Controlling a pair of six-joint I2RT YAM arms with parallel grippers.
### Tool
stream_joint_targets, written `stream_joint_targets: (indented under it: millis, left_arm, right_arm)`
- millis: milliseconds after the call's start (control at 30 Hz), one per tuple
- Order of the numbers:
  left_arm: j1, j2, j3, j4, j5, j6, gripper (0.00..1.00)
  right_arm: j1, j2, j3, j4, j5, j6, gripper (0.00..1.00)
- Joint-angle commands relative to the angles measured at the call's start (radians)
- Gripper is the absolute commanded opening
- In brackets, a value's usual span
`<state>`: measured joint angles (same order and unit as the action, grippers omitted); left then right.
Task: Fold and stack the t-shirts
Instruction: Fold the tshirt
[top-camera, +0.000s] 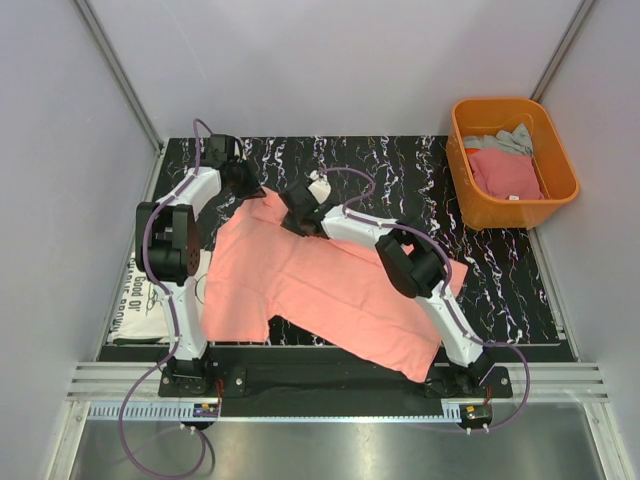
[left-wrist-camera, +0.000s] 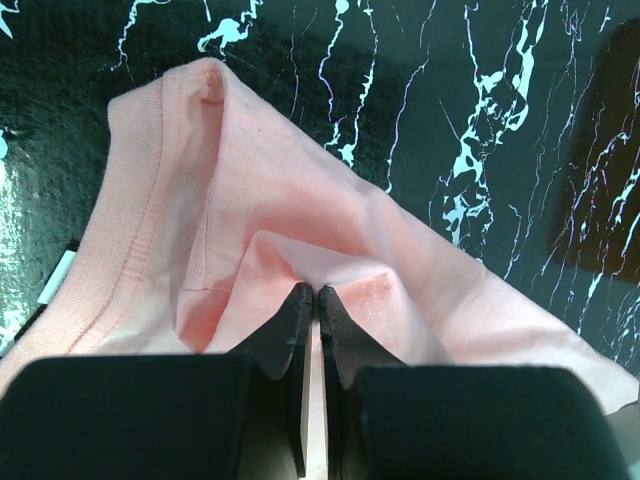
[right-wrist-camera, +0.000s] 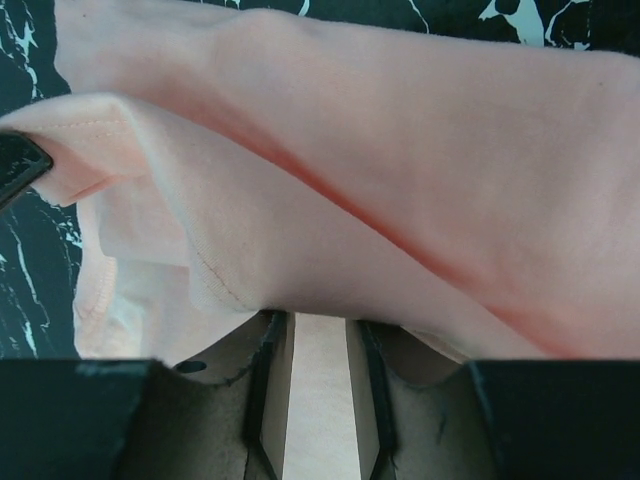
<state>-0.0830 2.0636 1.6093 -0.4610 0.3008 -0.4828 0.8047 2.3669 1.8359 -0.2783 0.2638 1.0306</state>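
A salmon-pink t-shirt lies spread on the black marbled mat. My left gripper is at its far left corner. In the left wrist view the left gripper is shut and pinches a raised fold of the pink cloth beside the collar band. My right gripper sits just right of it on the shirt's far edge. In the right wrist view the right gripper has its jaws narrowly apart with pink cloth between them and draped over the tips, hiding them.
A white t-shirt with black lettering lies folded at the left, partly under the pink one. The orange tub at the back right holds a grey tee and a deeper pink tee. Walls enclose the mat.
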Motion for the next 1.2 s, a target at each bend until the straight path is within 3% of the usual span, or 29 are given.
stream_joint_targets:
  millis: [0, 133, 200, 567, 867, 1167]
  left_arm:
    - [0.006, -0.042, -0.003, 0.039, 0.031, 0.006, 0.07]
    - [0.006, -0.04, -0.005, 0.044, 0.034, -0.003, 0.07]
    - [0.006, -0.04, -0.003, 0.045, 0.034, -0.004, 0.07]
    - [0.011, -0.042, -0.02, 0.053, 0.038, -0.005, 0.07]
    - [0.014, -0.051, -0.055, 0.09, 0.049, -0.036, 0.07]
    - [0.014, -0.075, -0.078, 0.091, 0.049, -0.031, 0.07]
  right_arm:
    - [0.014, 0.055, 0.059, -0.139, 0.075, -0.056, 0.34]
    - [0.024, 0.095, 0.112, -0.199, 0.092, -0.093, 0.3]
    - [0.025, 0.109, 0.129, -0.231, 0.1, -0.102, 0.22]
    - [0.03, 0.215, 0.264, -0.374, 0.107, -0.19, 0.24]
    - [0.031, 0.238, 0.306, -0.45, 0.104, -0.28, 0.0]
    - [0.031, 0.16, 0.373, -0.441, 0.034, -0.454, 0.0]
